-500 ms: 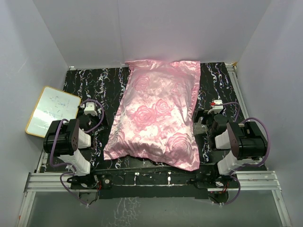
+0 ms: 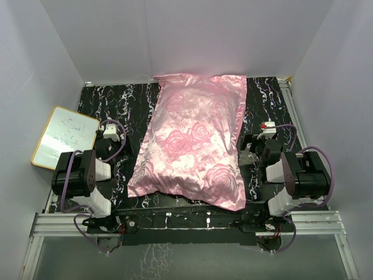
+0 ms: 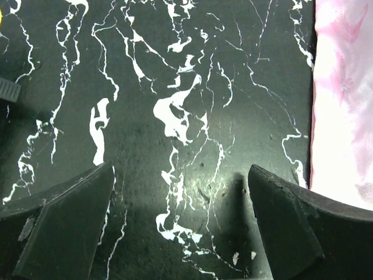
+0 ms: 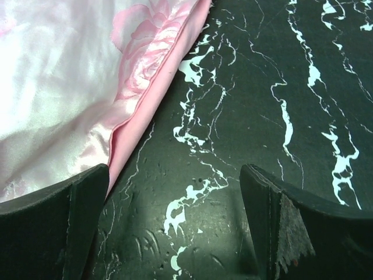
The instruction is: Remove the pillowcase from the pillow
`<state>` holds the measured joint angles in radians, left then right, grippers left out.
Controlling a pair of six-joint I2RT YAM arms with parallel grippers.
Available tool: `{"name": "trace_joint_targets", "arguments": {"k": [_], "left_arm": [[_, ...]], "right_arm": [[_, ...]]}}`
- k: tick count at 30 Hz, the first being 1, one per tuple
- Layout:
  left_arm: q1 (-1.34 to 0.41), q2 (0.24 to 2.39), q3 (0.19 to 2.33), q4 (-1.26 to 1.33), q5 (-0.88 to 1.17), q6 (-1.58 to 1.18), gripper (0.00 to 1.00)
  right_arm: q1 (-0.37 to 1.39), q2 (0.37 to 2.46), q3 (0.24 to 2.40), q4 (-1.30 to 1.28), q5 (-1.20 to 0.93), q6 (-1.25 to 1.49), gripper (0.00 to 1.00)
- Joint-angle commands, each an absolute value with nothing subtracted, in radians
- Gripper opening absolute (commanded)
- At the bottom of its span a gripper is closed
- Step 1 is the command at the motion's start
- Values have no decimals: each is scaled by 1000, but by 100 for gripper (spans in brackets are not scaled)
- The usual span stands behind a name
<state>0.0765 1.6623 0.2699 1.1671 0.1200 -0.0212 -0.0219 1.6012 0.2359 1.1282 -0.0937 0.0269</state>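
The pink satin pillowcase (image 2: 195, 146) with its rose pattern lies lengthwise down the middle of the black marble table (image 2: 111, 99). It is plump and covers the pillow, which is hidden inside. My left gripper (image 2: 109, 133) is open and empty, low over bare table to the left of the pillowcase. In the left wrist view the gripper (image 3: 180, 169) has the pillowcase (image 3: 344, 105) along the right edge. My right gripper (image 2: 250, 149) is open and empty beside the pillowcase's right edge. In the right wrist view the gripper (image 4: 175, 169) has the pillowcase hem (image 4: 140, 93) next to its left finger.
A white board with a yellow frame (image 2: 64, 136) lies at the table's left edge, behind my left arm. Grey walls enclose the table on three sides. A metal rail (image 2: 186, 224) runs along the near edge by the arm bases.
My left gripper has stayed in place. My right gripper has edged slightly forward. The pillowcase has not moved.
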Motion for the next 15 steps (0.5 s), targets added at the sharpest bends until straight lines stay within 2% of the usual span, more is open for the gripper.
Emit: {"name": "trace_joint_targets", "arguments": {"k": [1,4,7,8,10,11,13,15], "left_arm": [[94,1475,487,705,168,-11,97],[96,1439,755,303,235,-13,97],[99,1455,944,51,398,14,97],[98,1470,1006,-19,466,38,97],[99,1517,1137,-182,621,104,97],[98,1545,1199,-254,680,134,97],[98,1610,1291,-387,795,191,97],[88,1671,1343,-539,867,265,97]], "right_arm": [[-15,1465,387,882,-137,-15,98],[-8,1385,477,745,-138,22,98],[-8,1334,529,699,-94,128,98],[-9,1329,544,692,-42,224,98],[-19,1337,615,499,190,549,98],[-42,1348,657,384,182,652,98],[-71,1384,699,348,-29,612,98],[-47,1410,703,343,-110,586,98]]}}
